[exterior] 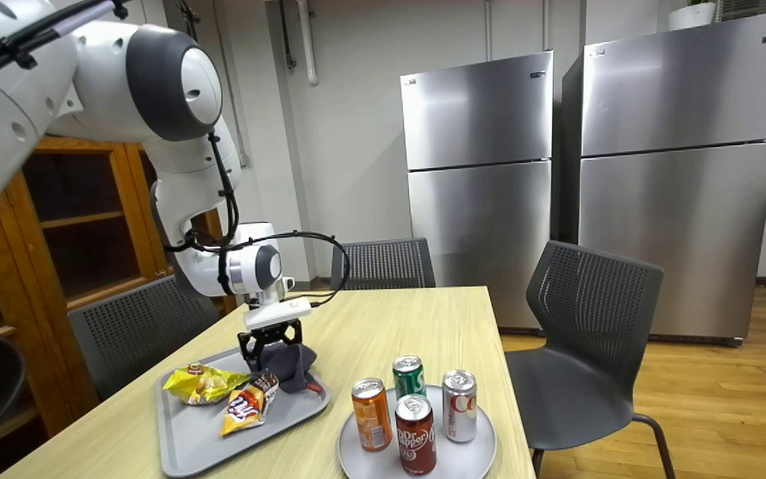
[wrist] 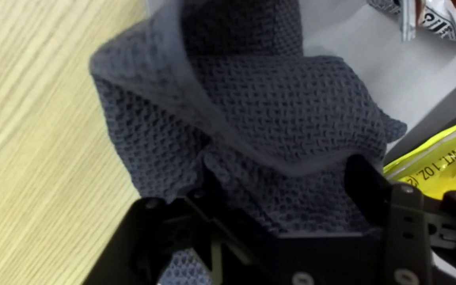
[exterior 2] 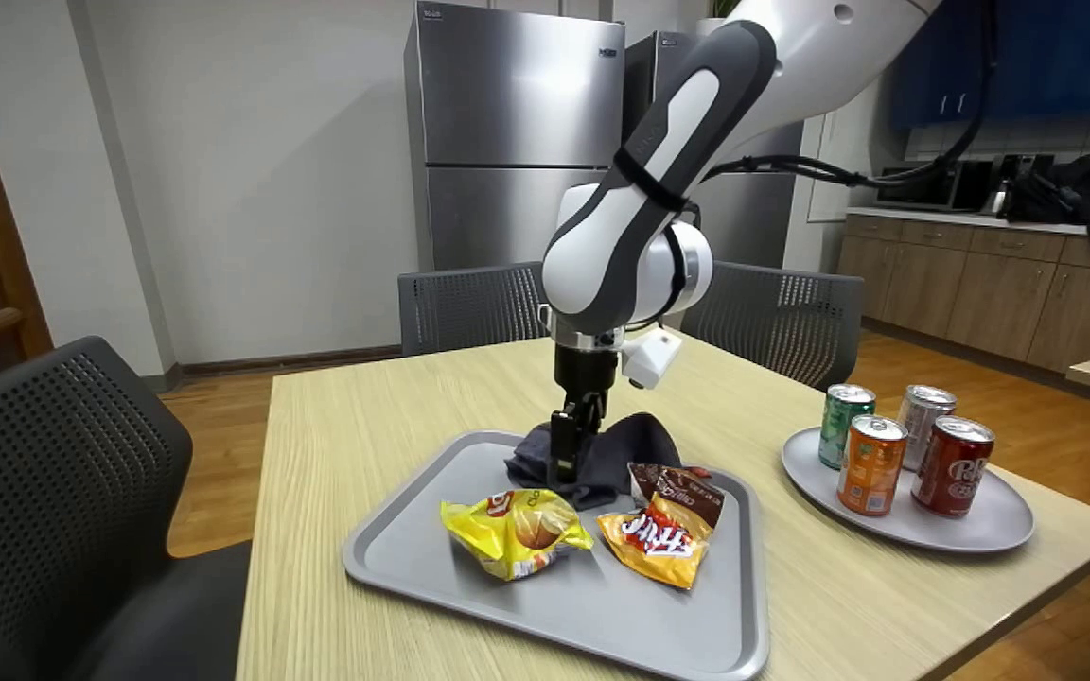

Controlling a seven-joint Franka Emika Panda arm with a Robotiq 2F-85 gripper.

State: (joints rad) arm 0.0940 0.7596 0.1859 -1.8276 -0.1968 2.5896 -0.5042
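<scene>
A black two-fingered tool (wrist: 281,174) stands spread, unclenched, over a crumpled dark-grey woven cloth (wrist: 287,107) lying across the rim of a grey rectangular plastic tray (exterior 2: 554,619). I'd close squarely on a thick fold, clear of the shiny yellow snack bag (exterior 2: 517,532) on the tray.

Both exterior views face fridges (exterior: 479,216) across the table (exterior: 409,326); the wrist's looks down close.
</scene>
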